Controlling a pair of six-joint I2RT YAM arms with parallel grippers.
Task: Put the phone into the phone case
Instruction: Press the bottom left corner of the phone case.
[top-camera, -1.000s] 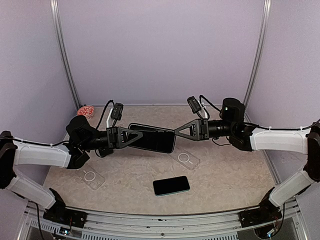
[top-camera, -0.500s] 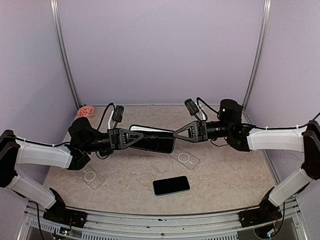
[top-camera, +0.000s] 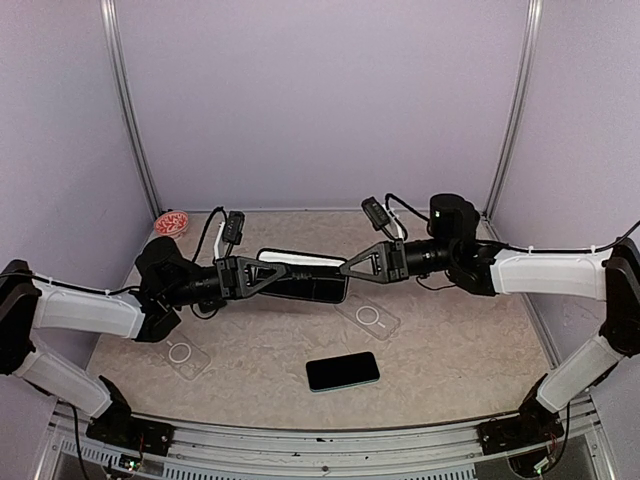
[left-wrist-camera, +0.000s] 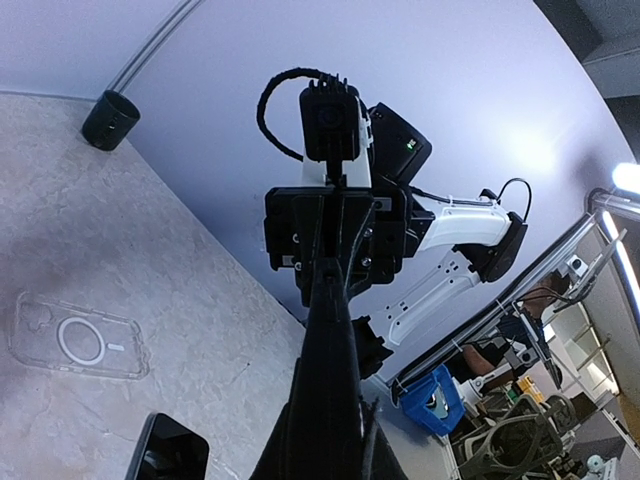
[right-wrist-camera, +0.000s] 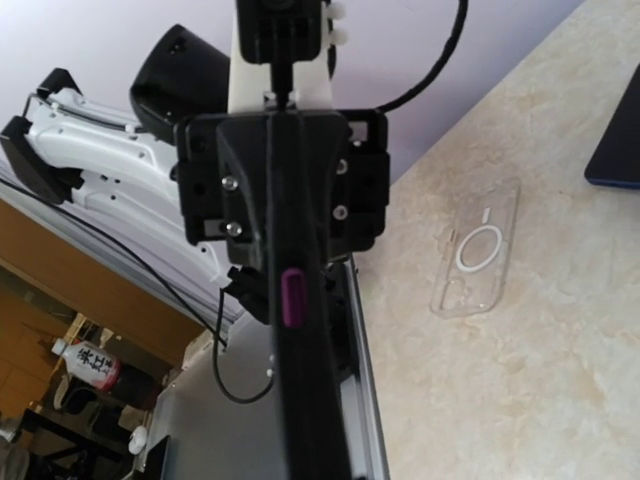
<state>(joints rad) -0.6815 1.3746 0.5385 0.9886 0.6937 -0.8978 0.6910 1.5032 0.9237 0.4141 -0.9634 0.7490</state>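
While jaws clamp both ends, the slim dark phone (top-camera: 305, 285) hangs level.

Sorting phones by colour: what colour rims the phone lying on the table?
Teal, on the loose phone; top view shows it best.

Two arms are seen, the left arm (top-camera: 80, 310) and the right arm (top-camera: 550, 272), each built of white, smooth-shelled links. The links are joined by rounded black joint housings (top-camera: 160, 262), and a small green light (left-wrist-camera: 408, 143) is shown on one housing of the right arm. Thin black cables (top-camera: 565, 254) are run along the white shells. A black base block (top-camera: 515, 432) is fitted at the foot of each arm. The black left claw (top-camera: 284, 271) and black right claw (top-camera: 346, 269) are shaped as open triangular frames. Their square black mounting plates (right-wrist-camera: 285, 180) are studded with silver screws (right-wrist-camera: 340, 212). A small black wrist camera (top-camera: 235, 222) on a white bracket (right-wrist-camera: 285, 85) is mounted above each claw, and a looped black camera lead (top-camera: 405, 203) is attached to it.
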